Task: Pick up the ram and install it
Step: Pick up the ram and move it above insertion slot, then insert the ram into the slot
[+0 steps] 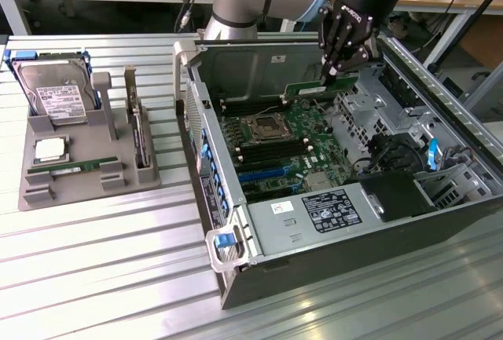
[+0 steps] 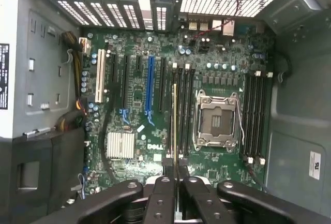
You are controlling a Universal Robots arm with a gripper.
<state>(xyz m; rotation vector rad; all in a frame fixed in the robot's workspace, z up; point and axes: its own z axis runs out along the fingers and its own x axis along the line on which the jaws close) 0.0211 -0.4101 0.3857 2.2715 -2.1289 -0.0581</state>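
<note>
fingers (image 2: 164,195) clamped on ram (image 1: 316,87) | ram: thin green stick, edge-on in wrist view, held over motherboard (image 1: 279,140), in line with slots beside empty processor socket (image 2: 217,120) | open computer case (image 1: 377,234) holds board, power supply (image 1: 330,214) | grey tray (image 1: 39,191) on surface (image 1: 118,277): second green stick (image 1: 75,169), hard drive (image 1: 55,93), upright card (image 1: 140,132)

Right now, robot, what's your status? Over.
Gripper shut on the ram, held above the motherboard. Ram not yet in a slot, edge lined with the memory slots beside the CPU socket. Nothing seen in the way.
</note>
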